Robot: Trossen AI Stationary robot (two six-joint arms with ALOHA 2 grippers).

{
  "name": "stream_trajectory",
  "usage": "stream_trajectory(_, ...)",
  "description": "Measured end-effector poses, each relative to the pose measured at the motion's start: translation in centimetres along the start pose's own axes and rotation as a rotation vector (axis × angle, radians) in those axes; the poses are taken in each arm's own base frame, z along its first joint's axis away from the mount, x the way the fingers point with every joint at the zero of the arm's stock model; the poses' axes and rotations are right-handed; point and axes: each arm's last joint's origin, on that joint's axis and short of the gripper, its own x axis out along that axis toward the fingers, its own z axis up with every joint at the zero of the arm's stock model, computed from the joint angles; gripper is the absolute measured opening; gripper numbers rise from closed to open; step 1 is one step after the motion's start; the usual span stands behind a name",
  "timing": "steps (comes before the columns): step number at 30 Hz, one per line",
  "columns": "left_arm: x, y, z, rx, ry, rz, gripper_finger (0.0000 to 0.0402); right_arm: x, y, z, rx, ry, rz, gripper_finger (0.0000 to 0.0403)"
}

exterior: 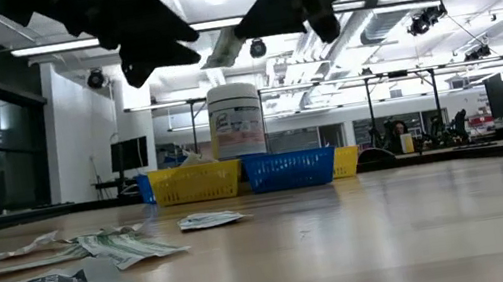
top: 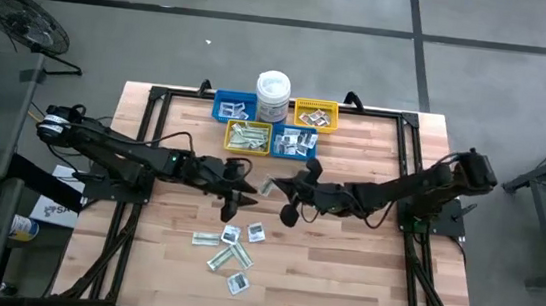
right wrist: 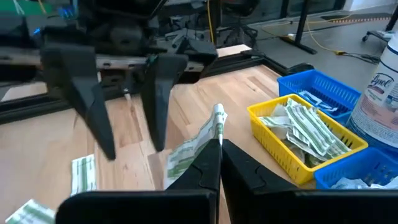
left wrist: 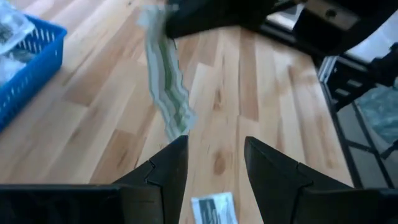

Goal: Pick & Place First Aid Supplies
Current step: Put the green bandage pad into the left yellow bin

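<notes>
My right gripper [right wrist: 216,163] is shut on a pale green-and-white strip [right wrist: 186,152], one of the first aid supplies, and holds it above the middle of the table [top: 361,282]. In the high view the strip [top: 268,186] shows between the two grippers. My left gripper [left wrist: 214,163] stands open facing the strip [left wrist: 166,87], a short way off, with nothing between its fingers. Several more packets [top: 229,249] lie flat on the table nearer the front edge. One square packet [left wrist: 213,208] lies below my left gripper. My right gripper pinches the strip near its upper end [right wrist: 212,134] between its two fingers. The fingers come nearly level from the table's right side. The rest of the strip [left wrist: 174,109] hangs slack below the fingers, clear of the table.
Near the far edge stand a yellow bin [top: 249,138] with strips in it, a blue bin [top: 294,143] with square packets, a second blue bin [top: 234,106] and a second yellow bin [top: 315,114]. A white lidded tub [top: 273,95] stands among them.
</notes>
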Motion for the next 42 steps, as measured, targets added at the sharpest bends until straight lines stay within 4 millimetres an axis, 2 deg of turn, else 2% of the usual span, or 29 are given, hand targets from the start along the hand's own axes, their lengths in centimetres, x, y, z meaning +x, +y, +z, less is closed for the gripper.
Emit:
stream_trajectory(10,0.0,0.1,0.2,-0.006,-0.039,0.043,0.0159,-1.3,1.2,0.2,-0.019,0.012,0.064,0.0)
stream_trajectory(19,0.0,0.1,0.2,-0.01,-0.038,0.04,0.0159,-0.9,0.8,1.0,-0.014,-0.057,0.078,0.0)
stream_trajectory(30,0.0,-0.1,0.7,-0.016,-0.084,0.019,0.0155,-0.1,0.3,1.1,-0.003,-0.074,0.088,0.0)
stream_trajectory(34,0.0,-0.1,0.7,-0.034,-0.091,0.032,0.0118,-0.1,0.3,1.1,-0.002,-0.074,0.091,0.0)
stream_trajectory(40,0.0,-0.1,0.7,-0.043,-0.095,0.038,0.0015,-0.1,0.3,1.1,0.001,-0.074,0.091,0.0)
stream_trajectory(42,0.0,-0.1,0.7,-0.045,-0.095,0.038,0.0008,-0.1,0.3,1.1,0.001,-0.074,0.09,0.0)
